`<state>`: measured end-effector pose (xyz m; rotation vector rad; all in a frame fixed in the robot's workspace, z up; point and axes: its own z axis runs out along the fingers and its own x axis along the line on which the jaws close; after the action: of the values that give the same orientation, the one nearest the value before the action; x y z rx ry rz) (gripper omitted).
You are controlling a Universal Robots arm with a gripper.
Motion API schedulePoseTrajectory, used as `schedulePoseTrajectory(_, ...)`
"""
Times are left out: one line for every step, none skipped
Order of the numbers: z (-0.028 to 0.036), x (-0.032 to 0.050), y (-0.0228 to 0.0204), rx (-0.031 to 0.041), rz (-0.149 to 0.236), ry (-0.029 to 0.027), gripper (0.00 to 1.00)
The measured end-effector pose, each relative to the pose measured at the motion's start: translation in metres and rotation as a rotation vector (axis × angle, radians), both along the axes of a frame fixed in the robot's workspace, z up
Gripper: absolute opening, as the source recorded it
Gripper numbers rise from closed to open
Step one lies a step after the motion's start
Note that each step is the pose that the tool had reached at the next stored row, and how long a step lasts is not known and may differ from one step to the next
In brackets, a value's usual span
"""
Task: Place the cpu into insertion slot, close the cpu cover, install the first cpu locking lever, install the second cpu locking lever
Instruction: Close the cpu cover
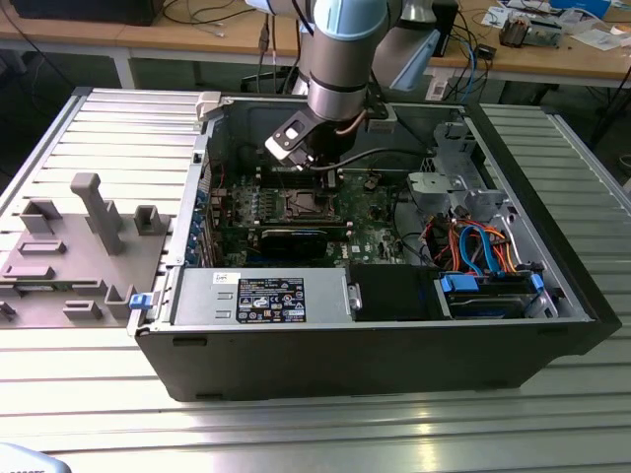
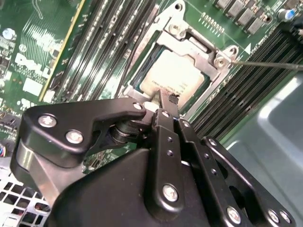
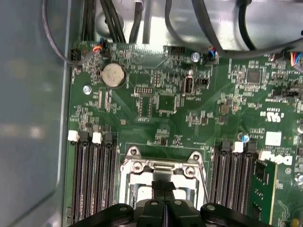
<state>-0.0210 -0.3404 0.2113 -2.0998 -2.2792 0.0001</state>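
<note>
In the exterior view the gripper (image 1: 317, 166) hangs inside the computer case (image 1: 394, 370), directly over the insertion slot (image 1: 309, 205). In the second wrist view the cpu (image 2: 175, 78) sits in that slot with the cpu cover (image 2: 215, 60) seemingly down around it. The pincer's fingers are pressed together on nothing, tips at the chip's edge. In the first wrist view a thin locking lever (image 3: 203, 182) stands free beside the socket, so the lever step seems in hand; it calls for hooking that wire under its catch.
</note>
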Motion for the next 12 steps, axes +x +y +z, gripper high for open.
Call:
schedulePoseTrajectory(0.0015,0.001,0.0,-0.0001,0.0,0.0006,0.11)
schedulePoseTrajectory(0.0029,0.0013,0.0,0.0,0.0,0.0008,0.11)
schedulePoseTrajectory(0.0043,0.0013,0.0,0.0,0.0,0.0008,0.11)
schedulePoseTrajectory(0.005,0.0014,0.0,0.0,0.0,0.0008,0.11)
schedulePoseTrajectory(0.0059,0.0014,0.0,0.0,0.0,0.0007,0.11)
schedulePoseTrajectory(0.0076,0.0014,0.0,0.0001,0.0,0.0007,0.11)
schedulePoseTrajectory(0.0087,0.0014,0.0,0.0,0.0,0.0007,0.11)
schedulePoseTrajectory(0.0097,0.0014,0.0,0.0,0.0,0.0007,0.11)
schedulePoseTrajectory(0.0118,0.0014,0.0,0.0,0.0,0.0008,0.11)
schedulePoseTrajectory(0.0136,0.0014,0.0,0.0001,0.0,0.0008,0.11)
schedulePoseTrajectory(0.0147,0.0014,0.0,0.0,0.0,0.0008,0.11)
schedulePoseTrajectory(0.0155,0.0014,0.0,0.0001,0.0,0.0007,0.11)
